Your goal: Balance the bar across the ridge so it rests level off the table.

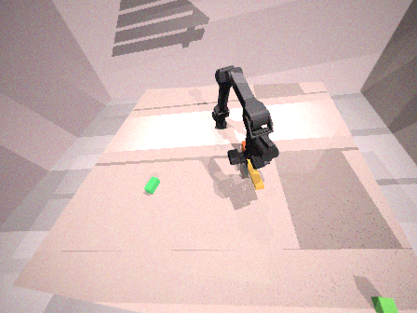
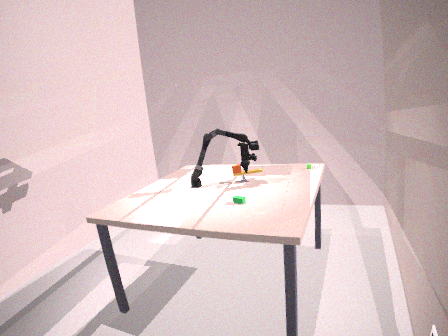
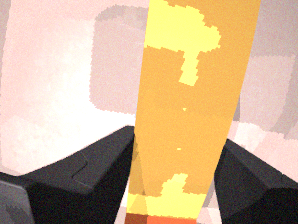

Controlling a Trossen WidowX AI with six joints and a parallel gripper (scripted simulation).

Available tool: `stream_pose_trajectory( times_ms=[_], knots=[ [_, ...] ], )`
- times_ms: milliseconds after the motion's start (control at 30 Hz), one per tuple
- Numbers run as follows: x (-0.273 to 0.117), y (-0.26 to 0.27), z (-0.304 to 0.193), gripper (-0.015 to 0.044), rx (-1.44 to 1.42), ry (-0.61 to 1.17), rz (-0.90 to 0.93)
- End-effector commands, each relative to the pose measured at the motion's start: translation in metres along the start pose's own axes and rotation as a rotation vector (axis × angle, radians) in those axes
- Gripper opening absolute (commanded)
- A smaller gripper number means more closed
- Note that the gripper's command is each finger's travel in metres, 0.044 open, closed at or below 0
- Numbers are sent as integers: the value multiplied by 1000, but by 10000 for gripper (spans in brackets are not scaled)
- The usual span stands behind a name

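One end effector (image 1: 247, 169) (image 2: 245, 171) (image 3: 176, 141), and it's got the yellow bar (image 1: 256, 177) (image 2: 254, 171) (image 3: 185, 100) pinched between its fingers, one on each side. The grip sits near the end with the orange block (image 1: 243, 146) (image 2: 236, 169) (image 3: 172, 220), so most of the yellow length sticks out past the fingers, away from the arm's base and toward the long edge with the green piece near its corner. Looks to me like that block is the heavy end, which would explain the off-centre hold, but that's a guess.

Right under the bar in the exterior view there's a small grey thing (image 2: 243, 178), which I take for the ridge. The bar is up off the surface (image 1: 140, 224) (image 2: 200, 220), roughly above the middle. Can't tell whether it's touching the ridge or hanging just over it, and it seems a touch tilted in the exterior view, orange end lower.

So progress-wise: bar picked up, brought over the ridge, good chunk done imo. Left: settle it level at the balance point, open up, back off. Let go too far off that point and it'll tip toward the heavier side.

Further out, a green block (image 1: 152, 185) (image 2: 239, 200) lies well apart, off toward one side edge, and another green piece (image 1: 384, 305) (image 2: 309, 166) is by a far corner. Neither seems to matter here.
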State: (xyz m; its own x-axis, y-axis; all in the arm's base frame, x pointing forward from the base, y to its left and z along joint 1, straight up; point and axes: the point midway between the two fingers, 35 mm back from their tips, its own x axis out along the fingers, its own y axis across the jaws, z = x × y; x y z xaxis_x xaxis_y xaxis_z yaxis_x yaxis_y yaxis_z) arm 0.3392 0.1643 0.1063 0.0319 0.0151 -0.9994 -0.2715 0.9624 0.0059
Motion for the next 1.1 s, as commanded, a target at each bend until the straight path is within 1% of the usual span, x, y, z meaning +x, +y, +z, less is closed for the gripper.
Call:
stream_pose_trajectory(
  times_ms=[0, 1067],
  knots=[
    [1, 0, 0, 0, 3, 0, 0],
    [4, 0, 0, 0, 3, 0, 0]
  ],
)
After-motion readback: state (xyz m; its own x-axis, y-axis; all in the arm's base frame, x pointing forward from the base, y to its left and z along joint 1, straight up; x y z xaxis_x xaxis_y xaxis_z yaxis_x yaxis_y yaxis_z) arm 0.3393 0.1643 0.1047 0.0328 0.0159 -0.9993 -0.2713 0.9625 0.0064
